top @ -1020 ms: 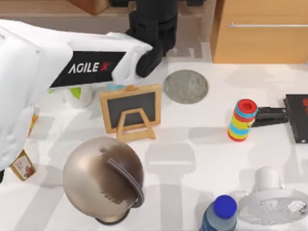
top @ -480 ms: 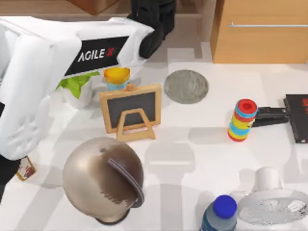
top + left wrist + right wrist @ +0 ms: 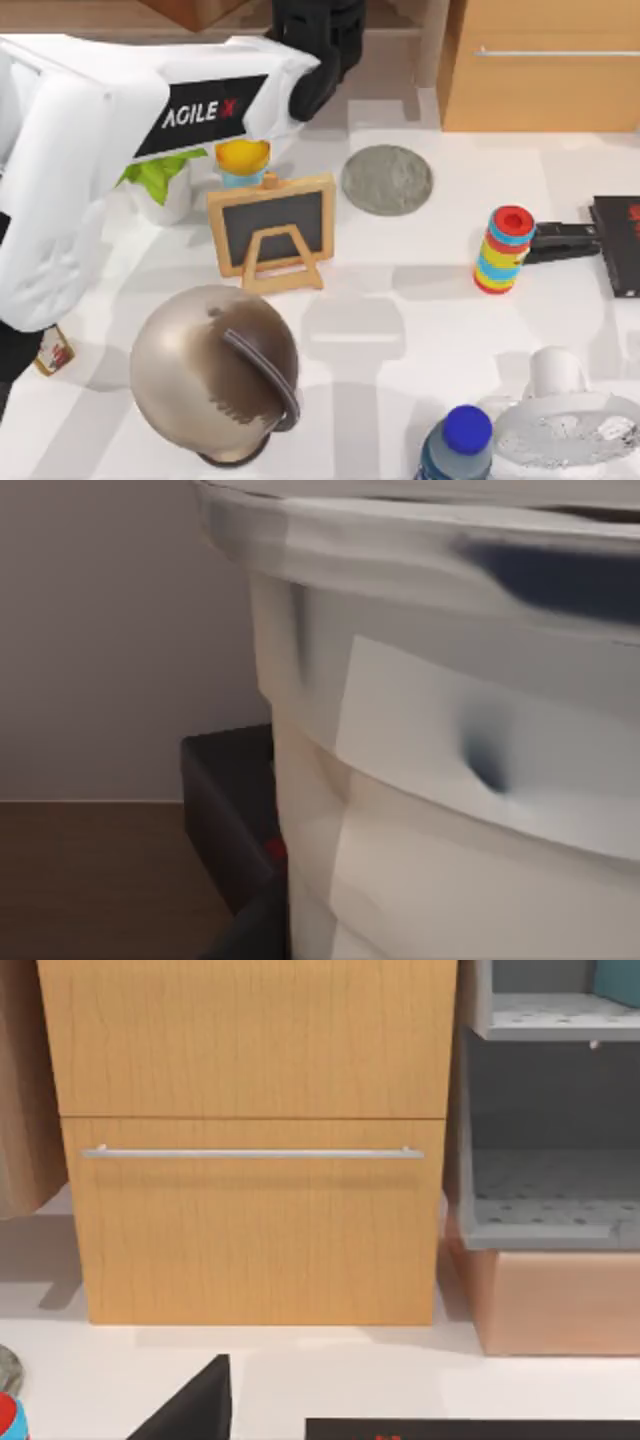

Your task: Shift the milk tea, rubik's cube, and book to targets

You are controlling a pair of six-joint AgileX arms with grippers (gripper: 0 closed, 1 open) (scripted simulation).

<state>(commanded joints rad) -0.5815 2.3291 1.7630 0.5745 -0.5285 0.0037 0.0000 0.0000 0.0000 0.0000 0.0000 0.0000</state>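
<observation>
Overhead, left arm (image 3: 150, 120) reaches across table's left rear, gripper (image 3: 318, 40) past far edge; finger state cannot tell. Left wrist camera: pale cup wall (image 3: 450, 780) close up. Grey disc (image 3: 386, 179) bare, mid-rear; black slab (image 3: 618, 245) at right edge

Three cameras: one overhead, two wrist-mounted.
Top view looks down on the table (image 3: 400, 300). Left wrist view sits very close against a white surface. Right wrist view faces the wooden drawer cabinet (image 3: 250, 1140) level-on; both share the black slab (image 3: 615, 245).
</observation>
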